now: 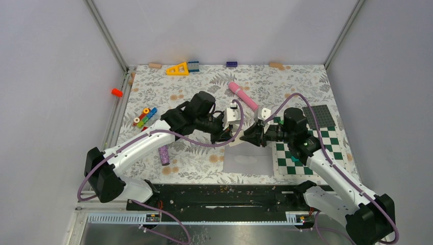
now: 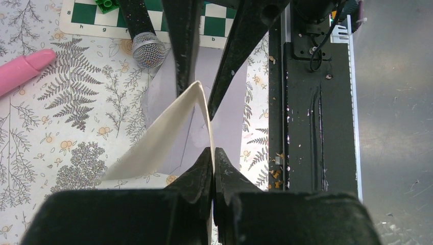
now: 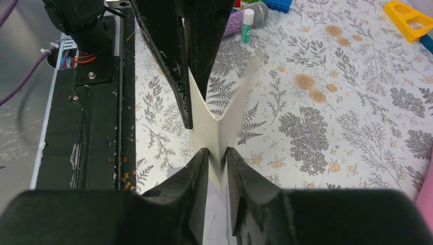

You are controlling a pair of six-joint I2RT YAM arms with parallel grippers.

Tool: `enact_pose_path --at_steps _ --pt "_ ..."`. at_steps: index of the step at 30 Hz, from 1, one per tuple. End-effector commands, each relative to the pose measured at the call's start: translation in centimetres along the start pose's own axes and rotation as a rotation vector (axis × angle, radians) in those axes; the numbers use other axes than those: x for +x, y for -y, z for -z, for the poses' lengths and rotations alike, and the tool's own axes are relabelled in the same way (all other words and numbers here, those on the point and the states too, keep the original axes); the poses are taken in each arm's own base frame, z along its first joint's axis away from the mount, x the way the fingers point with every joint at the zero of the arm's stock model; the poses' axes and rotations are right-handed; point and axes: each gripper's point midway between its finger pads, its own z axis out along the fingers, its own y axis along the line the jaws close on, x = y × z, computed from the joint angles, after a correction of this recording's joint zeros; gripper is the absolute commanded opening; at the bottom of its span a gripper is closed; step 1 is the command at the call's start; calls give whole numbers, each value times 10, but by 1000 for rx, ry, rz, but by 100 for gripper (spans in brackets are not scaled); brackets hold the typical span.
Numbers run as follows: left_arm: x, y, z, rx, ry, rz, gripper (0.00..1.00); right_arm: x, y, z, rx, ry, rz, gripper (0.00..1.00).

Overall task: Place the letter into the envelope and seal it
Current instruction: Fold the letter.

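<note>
We cannot make out the letter (image 2: 163,138) from above, but the wrist views show the left gripper (image 2: 212,153) clamped on one edge of it and the right gripper (image 3: 217,153) astride it with jaws narrowly apart, seemingly not pinching, both over the envelope (image 1: 247,159) lying flat on the fern-print table (image 1: 204,87) between pale walls (image 1: 230,30).

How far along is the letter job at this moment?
Done: the letter is lifted off the table. In hand: the left end effector pinches it, bent, above the envelope; the right end effector has its jaws around it, a gap showing. Left: insert it and seal.
</note>
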Motion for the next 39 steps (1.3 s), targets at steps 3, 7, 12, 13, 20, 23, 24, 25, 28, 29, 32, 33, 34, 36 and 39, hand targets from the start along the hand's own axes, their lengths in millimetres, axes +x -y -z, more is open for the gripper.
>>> enact_pose_path --at_steps 3,7,12,13,20,23,24,25,28,29,32,33,34,36,39 --pt "-15 -1 0 3 35 -36 5 -11 -5 -2 -26 32 32 19" --pt "-15 -5 2 -25 34 -43 13 -12 -7 -1 -33 37 37 6" --pt "-16 -10 7 -62 32 -64 27 -13 -10 1 -37 40 37 0" --pt "-16 -11 9 -75 31 -72 31 -13 -10 1 -36 38 40 0" --pt "-25 -22 40 -187 35 -159 73 -11 -11 3 -41 27 44 0" --pt "-33 -24 58 -224 56 -179 79 -9 -13 2 -60 14 31 0" --pt "-35 -25 63 -234 65 -182 81 -9 -14 2 -69 12 27 0" --pt "-37 -25 67 -241 74 -183 83 -10 -16 2 -78 15 29 0" --pt "-39 -22 70 -229 89 -178 87 -5 -23 3 -112 -7 -7 0" --pt "-38 -20 68 -214 91 -175 89 -5 -24 3 -121 -9 -9 0" --pt "-38 -15 60 -157 96 -153 91 -3 -28 3 -145 -20 -28 0" --pt "-38 -14 58 -139 98 -145 91 -3 -28 3 -147 -21 -31 0" --pt "-39 -12 55 -119 99 -139 91 -2 -28 3 -149 -24 -35 0" --pt "-39 -8 49 -84 98 -125 92 -1 -28 2 -150 -28 -41 0" --pt "-37 -4 37 -50 78 -115 92 1 -27 1 -155 -31 -47 0"
